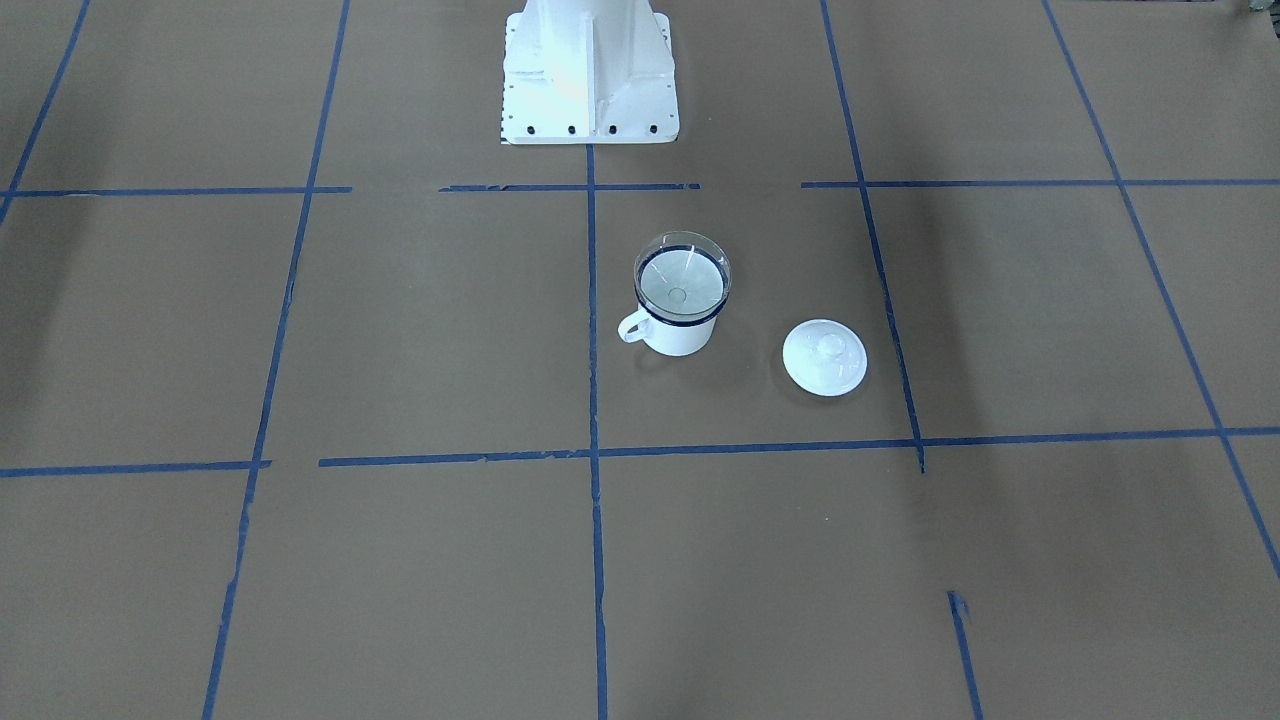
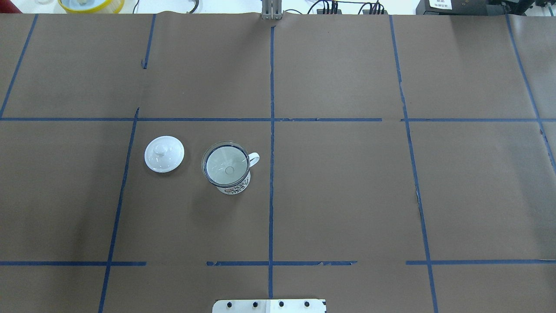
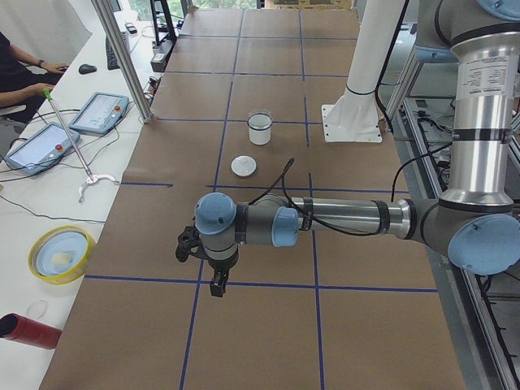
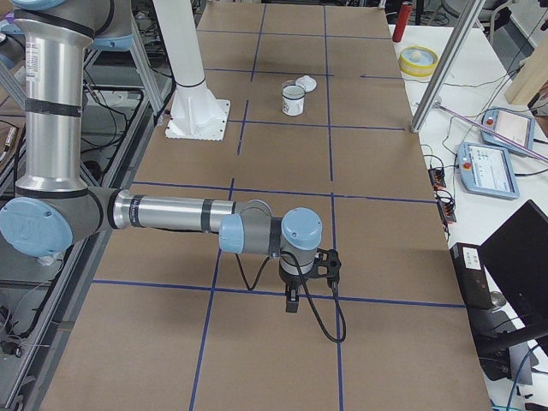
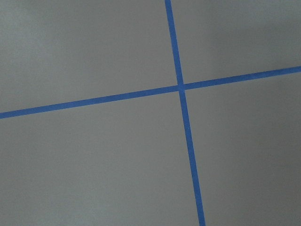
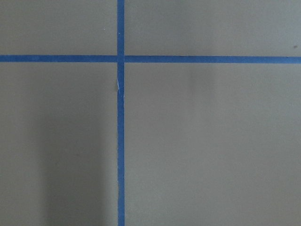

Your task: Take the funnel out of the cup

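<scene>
- Built of silver-grey tubes ringed with black bands, left arm (image 3: 341, 218) and right arm (image 4: 171, 212) alike.
- Capped in light blue at each round joint.
- Trailed by a thin black cable (image 3: 280, 175) at 12 o'clock of the left wrist.
- Tipped in black: left gripper (image 3: 218, 286), right gripper (image 4: 293, 301).
- Rooted in a white ribbed pedestal (image 1: 590, 70), dark screws (image 1: 590, 129) along its 6 o'clock edge.

Left arm (image 3: 341, 218) stretched level, left gripper (image 3: 218, 286) pointing down. Right arm (image 4: 171, 214) likewise, right gripper (image 4: 292, 302) down. Jaw states unreadable.
</scene>
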`<state>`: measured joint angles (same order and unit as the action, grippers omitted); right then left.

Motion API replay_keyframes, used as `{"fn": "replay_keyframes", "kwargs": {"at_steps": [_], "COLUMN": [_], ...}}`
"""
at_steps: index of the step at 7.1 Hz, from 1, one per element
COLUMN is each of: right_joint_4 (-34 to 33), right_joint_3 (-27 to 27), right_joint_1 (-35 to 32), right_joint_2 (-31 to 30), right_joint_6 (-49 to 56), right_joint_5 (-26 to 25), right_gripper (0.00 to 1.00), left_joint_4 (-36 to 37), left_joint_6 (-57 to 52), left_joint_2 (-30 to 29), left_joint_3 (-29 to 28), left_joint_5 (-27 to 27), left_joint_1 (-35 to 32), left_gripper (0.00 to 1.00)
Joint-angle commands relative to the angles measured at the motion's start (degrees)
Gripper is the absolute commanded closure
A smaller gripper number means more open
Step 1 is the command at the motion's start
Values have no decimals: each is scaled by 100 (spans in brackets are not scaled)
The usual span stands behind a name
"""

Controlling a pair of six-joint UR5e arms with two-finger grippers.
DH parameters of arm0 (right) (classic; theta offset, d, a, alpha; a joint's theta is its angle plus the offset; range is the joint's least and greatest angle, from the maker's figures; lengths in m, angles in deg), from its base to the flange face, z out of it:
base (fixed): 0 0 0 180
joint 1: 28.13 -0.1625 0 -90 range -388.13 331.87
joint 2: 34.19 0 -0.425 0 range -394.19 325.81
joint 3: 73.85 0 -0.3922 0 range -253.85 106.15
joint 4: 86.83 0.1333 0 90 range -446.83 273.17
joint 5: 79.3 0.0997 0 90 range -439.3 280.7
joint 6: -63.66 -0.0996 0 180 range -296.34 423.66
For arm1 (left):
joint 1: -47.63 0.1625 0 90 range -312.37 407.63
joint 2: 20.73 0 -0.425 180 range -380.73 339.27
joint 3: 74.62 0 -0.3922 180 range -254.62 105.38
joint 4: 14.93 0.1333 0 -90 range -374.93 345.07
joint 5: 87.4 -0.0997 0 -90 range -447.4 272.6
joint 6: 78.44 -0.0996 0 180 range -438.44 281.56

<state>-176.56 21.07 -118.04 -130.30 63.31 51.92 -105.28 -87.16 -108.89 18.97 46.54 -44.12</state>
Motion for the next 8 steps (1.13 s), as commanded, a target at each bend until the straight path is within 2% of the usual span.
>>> {"fn": "replay_keyframes", "kwargs": {"at_steps": [1, 3, 5, 7, 8], "right_joint_4": [0, 0, 0, 0, 0], "right_joint_3": [0, 0, 0, 0, 0], "right_joint_1": [0, 0, 0, 0, 0], "right_joint_2": [-4, 5, -4, -4, -4], "right_joint_6": [0, 0, 0, 0, 0], "right_joint_5": [0, 0, 0, 0, 0], "right_gripper": [0, 0, 0, 0, 0], "left_joint_4": [-9, 0, 52, 315, 377], "left_joint_6": [-16, 36, 62, 1014, 1351], "left_joint_2": [18, -87, -428, -719, -851], "left_joint_3": [1, 1, 149, 770, 1157], "left_joint_5": [0, -9, -62, -70, -70], "left_joint_1": [0, 0, 17, 113, 393], "left_gripper": [0, 0, 0, 0, 0]}}
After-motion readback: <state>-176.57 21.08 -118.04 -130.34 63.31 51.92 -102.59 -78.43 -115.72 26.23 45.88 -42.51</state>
